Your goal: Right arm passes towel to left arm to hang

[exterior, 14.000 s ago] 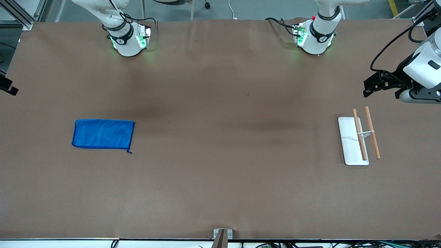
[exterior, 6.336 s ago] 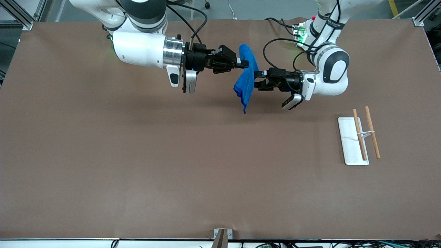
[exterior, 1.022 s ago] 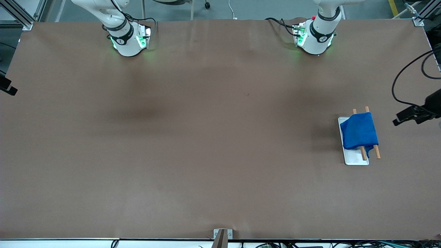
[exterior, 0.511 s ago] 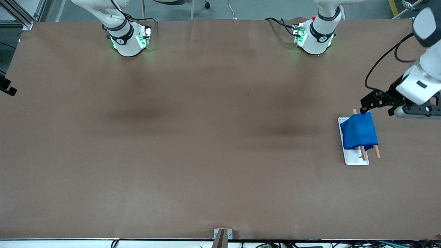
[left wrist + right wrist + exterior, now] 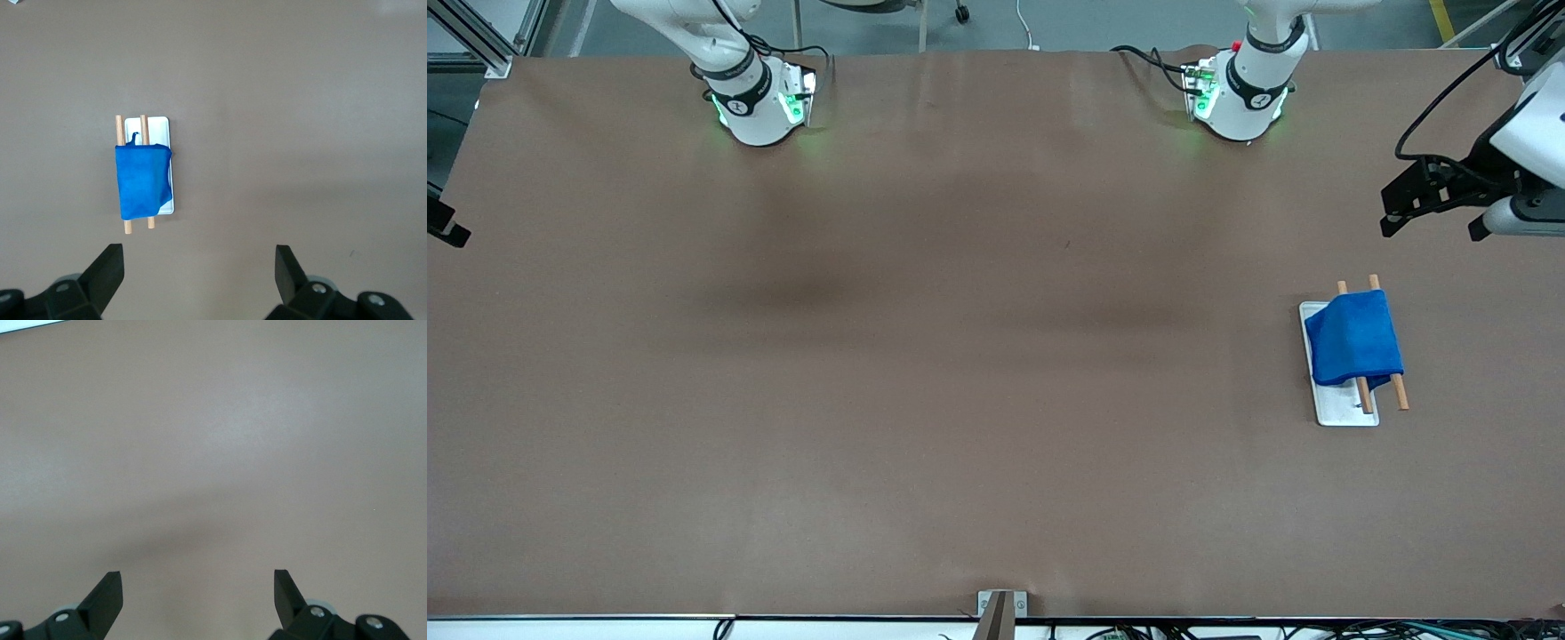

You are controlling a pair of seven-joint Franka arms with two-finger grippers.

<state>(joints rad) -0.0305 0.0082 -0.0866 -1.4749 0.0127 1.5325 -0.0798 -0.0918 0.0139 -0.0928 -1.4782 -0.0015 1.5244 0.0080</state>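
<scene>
The blue towel (image 5: 1353, 338) hangs folded over two wooden rods (image 5: 1399, 391) of a small rack with a white base (image 5: 1343, 409), toward the left arm's end of the table. It also shows in the left wrist view (image 5: 142, 181), with its loop at one end. My left gripper (image 5: 1389, 212) is open and empty, up over bare table beside the rack; its jaws (image 5: 199, 267) stand wide apart. My right gripper (image 5: 198, 590) is open and empty over bare table; only a black tip (image 5: 447, 224) shows at the front view's edge.
The brown table (image 5: 996, 373) holds nothing but the rack. The two arm bases (image 5: 751, 98) (image 5: 1240, 93) stand along its edge farthest from the front camera. A metal bracket (image 5: 1000, 609) sits at the nearest edge.
The left gripper has drawn away from the end of the rack toward the bases' side of the table. The towel stays draped on the rods. The right arm has not moved.
</scene>
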